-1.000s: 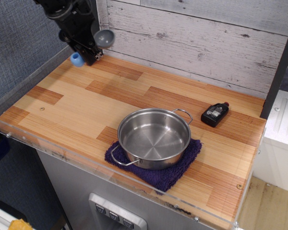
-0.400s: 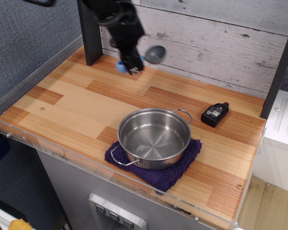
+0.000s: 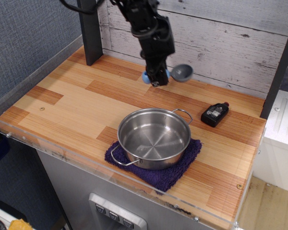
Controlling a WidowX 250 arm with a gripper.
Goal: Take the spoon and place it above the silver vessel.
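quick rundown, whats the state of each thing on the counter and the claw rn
claw: shut on the spoon, above the counter
spoon: held by its blue handle, lifted, grey bowl pointing right
silver vessel: upright, empty, on the purple cloth
purple cloth: lying flat under the vessel
black bottle: lying on its side, cap on

**No readable text**

From my seat I can read nothing. The black bottle (image 3: 214,114) carries a pale label, but its print is too small to make out. The buttons (image 3: 116,216) on the grey panel below the counter show marks I cannot resolve either.
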